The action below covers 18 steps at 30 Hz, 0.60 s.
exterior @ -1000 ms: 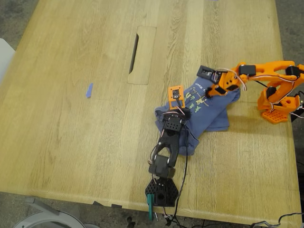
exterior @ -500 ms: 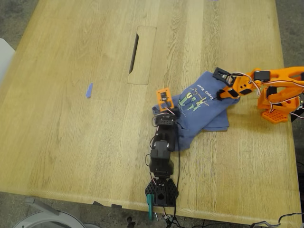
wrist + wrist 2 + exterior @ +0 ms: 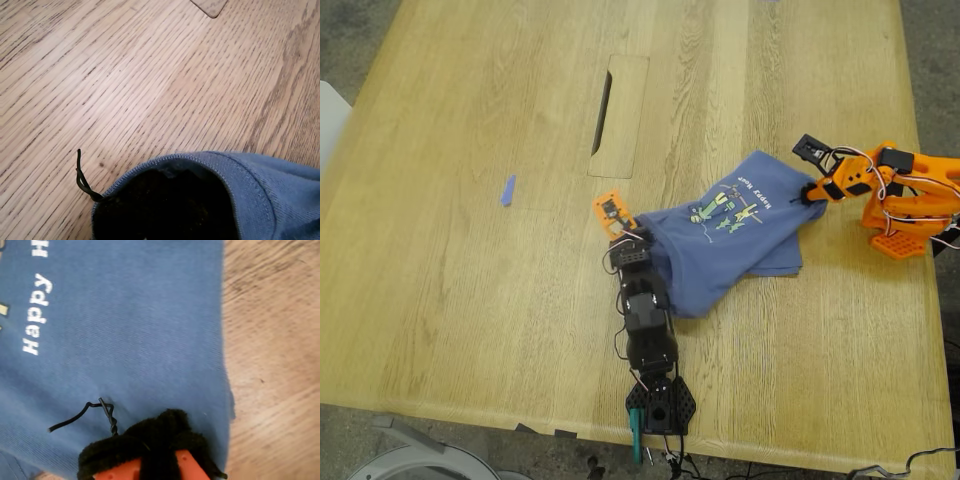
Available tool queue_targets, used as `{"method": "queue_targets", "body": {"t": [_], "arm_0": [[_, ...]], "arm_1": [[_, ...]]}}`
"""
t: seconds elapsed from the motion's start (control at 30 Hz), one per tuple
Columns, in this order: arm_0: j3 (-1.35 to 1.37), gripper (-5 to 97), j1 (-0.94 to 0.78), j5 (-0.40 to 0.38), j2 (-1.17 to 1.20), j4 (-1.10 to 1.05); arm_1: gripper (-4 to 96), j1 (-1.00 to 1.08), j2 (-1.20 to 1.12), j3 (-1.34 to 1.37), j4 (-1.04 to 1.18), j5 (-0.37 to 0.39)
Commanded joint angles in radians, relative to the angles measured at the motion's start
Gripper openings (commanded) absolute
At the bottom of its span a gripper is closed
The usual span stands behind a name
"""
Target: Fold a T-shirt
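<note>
Exterior view: the T-shirt (image 3: 725, 240) lies rumpled, right of centre on the wooden table (image 3: 470, 290), stretched between two arms. My first gripper (image 3: 632, 243) is clamped on its left hem; my second gripper (image 3: 812, 193) is clamped on its right edge. A blue scrap (image 3: 507, 190) lies well left; a cable slot (image 3: 602, 98) lies beyond. Since half a second ago, both grippers have drawn apart, spreading the cloth.
</note>
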Motion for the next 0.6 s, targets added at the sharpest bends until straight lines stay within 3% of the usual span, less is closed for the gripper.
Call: {"method": "queue_targets", "body": {"t": [0.0,0.3,0.57], "arm_0": [[-0.060,0,-0.026,0.003,0.138,0.067],[-0.066,0,0.140,0.011,0.534,0.393],[-0.123,0,0.448,0.006,0.581,0.476]], "arm_1": [[0.0,0.029,0.015,-0.067,0.038,-0.006],[0.0,0.044,-0.288,-0.529,0.129,-0.035],[0.0,-0.114,-0.655,-0.750,-0.135,-0.037]]}}
